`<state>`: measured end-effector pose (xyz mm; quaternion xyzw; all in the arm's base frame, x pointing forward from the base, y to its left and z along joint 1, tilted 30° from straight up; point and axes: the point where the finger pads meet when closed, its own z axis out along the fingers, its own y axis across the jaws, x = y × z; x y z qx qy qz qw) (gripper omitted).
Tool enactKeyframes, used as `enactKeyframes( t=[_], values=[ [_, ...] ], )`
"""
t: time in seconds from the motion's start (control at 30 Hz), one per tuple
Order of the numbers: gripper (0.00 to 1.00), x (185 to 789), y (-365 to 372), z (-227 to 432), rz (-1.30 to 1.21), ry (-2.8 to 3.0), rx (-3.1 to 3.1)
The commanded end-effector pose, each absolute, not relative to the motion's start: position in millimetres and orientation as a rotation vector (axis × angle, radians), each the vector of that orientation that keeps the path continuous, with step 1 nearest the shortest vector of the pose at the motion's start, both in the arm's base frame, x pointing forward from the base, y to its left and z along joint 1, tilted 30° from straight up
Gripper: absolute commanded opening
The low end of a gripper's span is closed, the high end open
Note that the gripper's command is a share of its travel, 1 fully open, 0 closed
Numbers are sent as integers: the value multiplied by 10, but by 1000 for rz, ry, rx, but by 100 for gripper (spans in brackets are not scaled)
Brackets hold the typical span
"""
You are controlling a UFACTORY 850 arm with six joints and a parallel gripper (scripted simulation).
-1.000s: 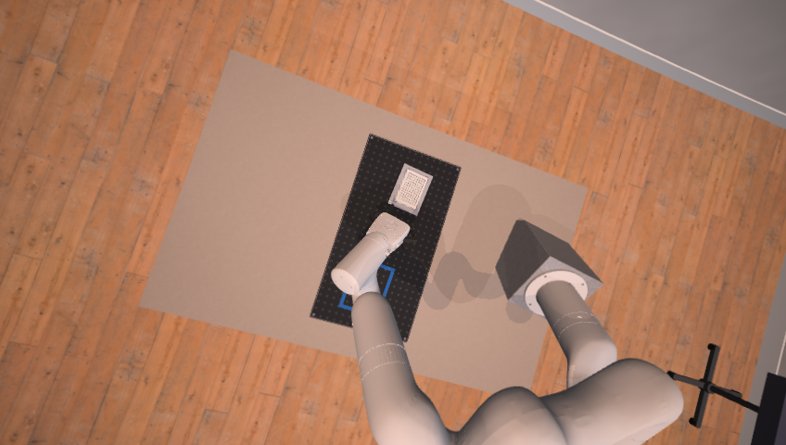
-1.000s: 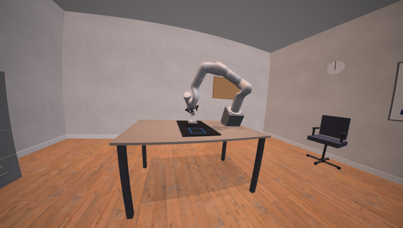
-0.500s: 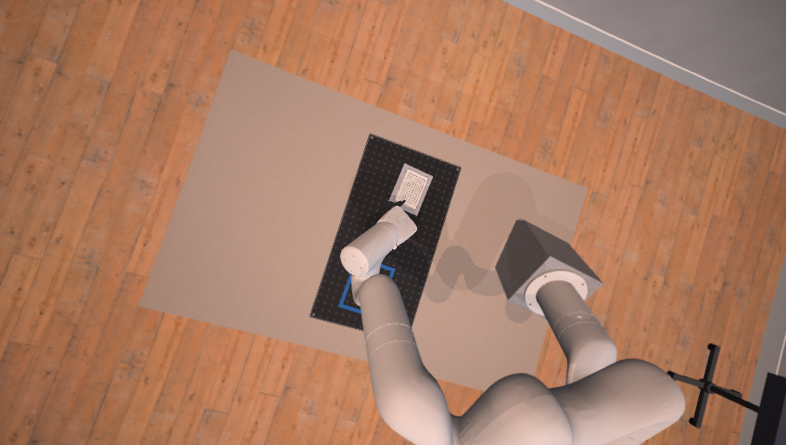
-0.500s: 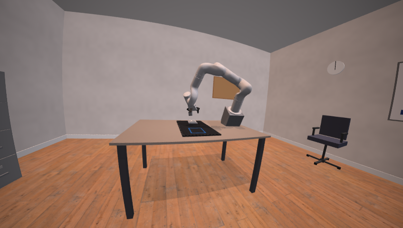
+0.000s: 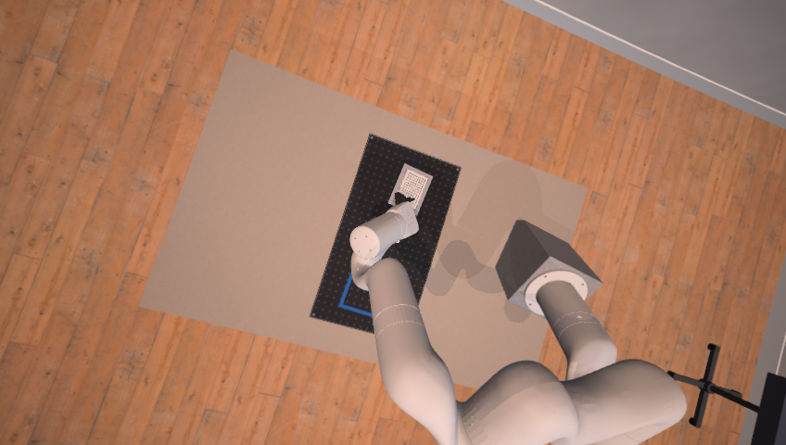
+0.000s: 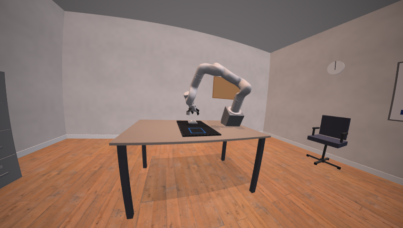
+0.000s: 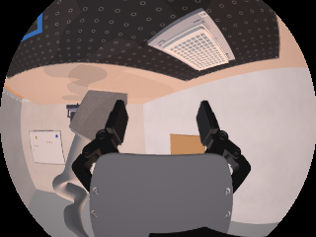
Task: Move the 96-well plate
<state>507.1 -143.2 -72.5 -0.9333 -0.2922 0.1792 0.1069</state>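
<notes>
From above, the white jointed arm (image 5: 408, 352) hides most of the blue taped outline (image 5: 346, 300) on the black perforated deck (image 5: 374, 165); the black two-finger gripper (image 5: 404, 198) overlaps one end of the white 96-well plate (image 5: 413, 184), seated in its pale grey nest (image 5: 395, 192). Tan table top (image 5: 259, 220), wood plank floor (image 5: 82, 165).

Side view: gripper (image 6: 194, 111) hangs above the plate (image 6: 192, 121), apart. Wall clock (image 6: 335, 67) bears no legible figures.

Wrist view: fingers spread wide, holding nothing; plate (image 7: 193, 42) ahead.
</notes>
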Motion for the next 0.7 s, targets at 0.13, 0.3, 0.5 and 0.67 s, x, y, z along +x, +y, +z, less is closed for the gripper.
enactKeyframes(
  t=[0.13, 0.3, 0.5, 0.67],
  values=[
    [100, 5047, -1435, -793, 493, -505, -2807],
    [100, 5030, -1441, -858, 480, -313, -2818],
    [100, 5025, -1456, -920, 462, -26, -2812],
    [100, 5027, -1480, -980, 450, 211, -2785]
  ],
)
